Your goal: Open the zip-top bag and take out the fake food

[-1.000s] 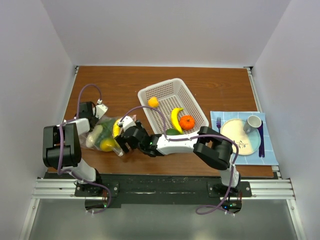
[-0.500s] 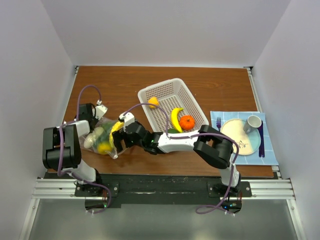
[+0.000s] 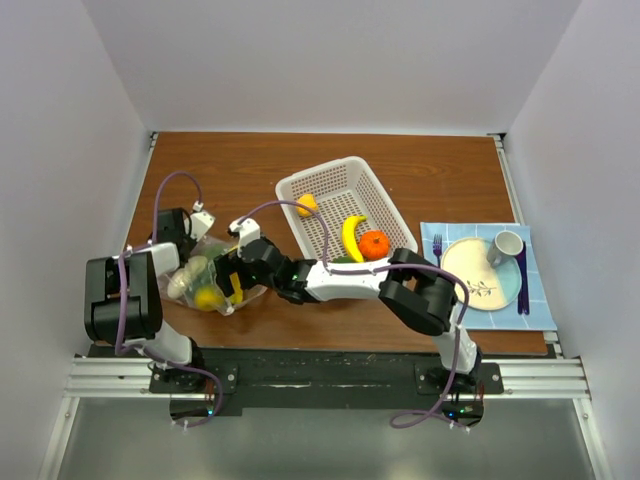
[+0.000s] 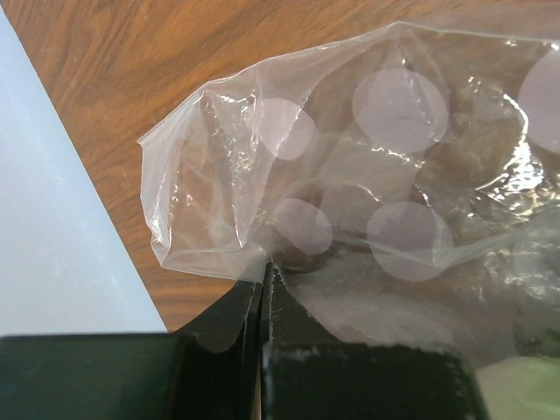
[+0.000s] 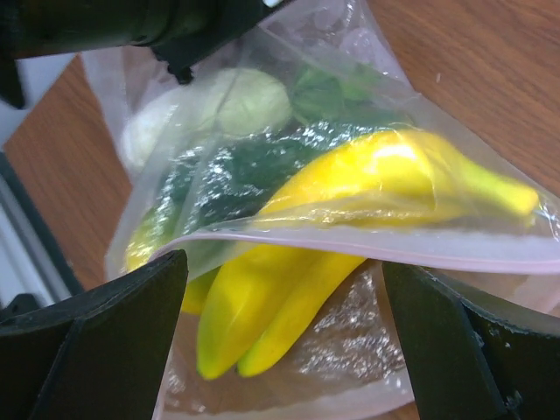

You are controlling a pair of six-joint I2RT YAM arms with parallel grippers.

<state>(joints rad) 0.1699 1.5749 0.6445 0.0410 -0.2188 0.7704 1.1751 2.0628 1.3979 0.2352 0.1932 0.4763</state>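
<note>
The zip-top bag [image 3: 205, 285] lies at the table's left, holding a yellow banana [image 5: 289, 297], dark green pieces [image 5: 236, 171] and a pale round piece [image 5: 241, 101]. My left gripper [image 3: 192, 243] is shut on the bag's far corner; in the left wrist view [image 4: 262, 269] the jaws pinch the clear film [image 4: 385, 175]. My right gripper [image 3: 233, 278] is open at the bag's mouth. In the right wrist view [image 5: 284, 262] its fingers [image 5: 105, 332] stand wide apart on either side of the banana, with the pink zip edge [image 5: 420, 249] across the gap.
A white perforated basket [image 3: 330, 180] right of the bag holds a banana [image 3: 352, 238], an orange [image 3: 374, 244], a small yellow-orange piece [image 3: 307, 204] and a green piece [image 3: 345, 263]. At the right, a blue mat carries a beige plate [image 3: 470, 262], cup [image 3: 507, 245] and purple fork [image 3: 437, 245].
My right gripper has moved left, from beside the bag to its open mouth. The bag has stayed in about the same place. The left gripper stays shut on the corner.
</note>
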